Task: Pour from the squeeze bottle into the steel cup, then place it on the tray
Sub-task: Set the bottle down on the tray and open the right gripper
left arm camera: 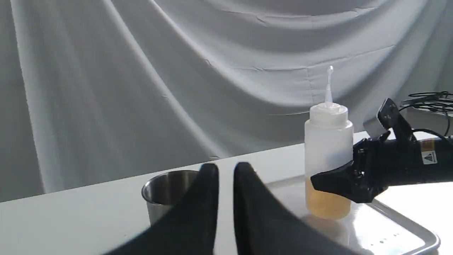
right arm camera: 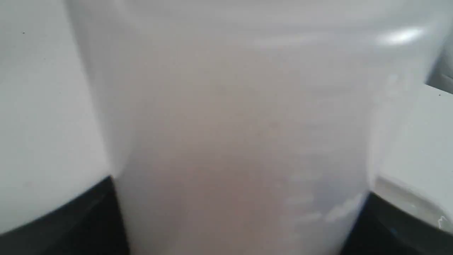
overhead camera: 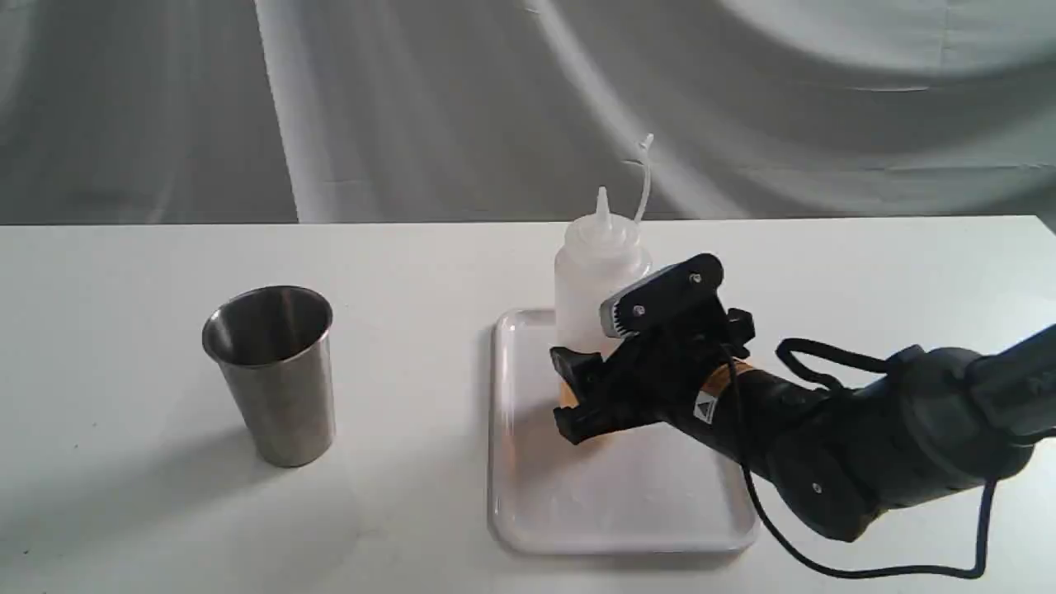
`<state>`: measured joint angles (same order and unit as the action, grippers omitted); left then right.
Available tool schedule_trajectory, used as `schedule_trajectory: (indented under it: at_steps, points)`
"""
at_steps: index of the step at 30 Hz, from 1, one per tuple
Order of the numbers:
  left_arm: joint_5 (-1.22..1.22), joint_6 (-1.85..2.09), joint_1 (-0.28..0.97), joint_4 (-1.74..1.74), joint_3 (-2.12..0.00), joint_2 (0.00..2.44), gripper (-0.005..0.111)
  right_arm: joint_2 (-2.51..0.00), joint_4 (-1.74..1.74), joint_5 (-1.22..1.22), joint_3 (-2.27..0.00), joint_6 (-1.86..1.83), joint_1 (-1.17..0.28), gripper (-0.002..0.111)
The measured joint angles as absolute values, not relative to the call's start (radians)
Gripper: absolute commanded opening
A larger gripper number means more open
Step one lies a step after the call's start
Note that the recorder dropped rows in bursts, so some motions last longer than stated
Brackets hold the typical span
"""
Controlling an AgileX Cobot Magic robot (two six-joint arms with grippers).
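Grey drapes (overhead camera: 495, 99) hung behind the white table (overhead camera: 124, 511).
The right gripper (overhead camera: 590, 363) clasped the squeeze bottle (overhead camera: 596, 272) near the tray's (overhead camera: 627, 511) middle; the left gripper's (left arm camera: 226, 170) jaws stood narrow, hiding part of the steel cup (overhead camera: 276, 371).

Draped grey cloth (overhead camera: 528, 107) hangs behind a white table (overhead camera: 124, 511).

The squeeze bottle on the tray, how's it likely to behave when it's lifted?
The squeeze bottle probably lifts light and bottom-heavy: amber liquid fills only its base. Its translucent plastic wall likely gives under the right gripper. The thin cap strap would likely wobble.
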<state>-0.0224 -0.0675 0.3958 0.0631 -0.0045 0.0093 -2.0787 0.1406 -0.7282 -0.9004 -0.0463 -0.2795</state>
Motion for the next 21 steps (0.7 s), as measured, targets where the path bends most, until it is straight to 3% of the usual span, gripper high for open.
schedule_trajectory:
  at_steps: [5, 21]
  points:
    - [-0.022, -0.067, 0.396, 0.063, -0.004, 0.009, 0.008, -2.079, 0.134, -0.694, -0.9, -0.054, -0.28, 0.01]
    - [-0.022, -0.067, 0.396, 0.063, -0.004, 0.009, 0.008, -2.079, 0.132, -0.653, -0.9, -0.068, -0.28, 0.06]
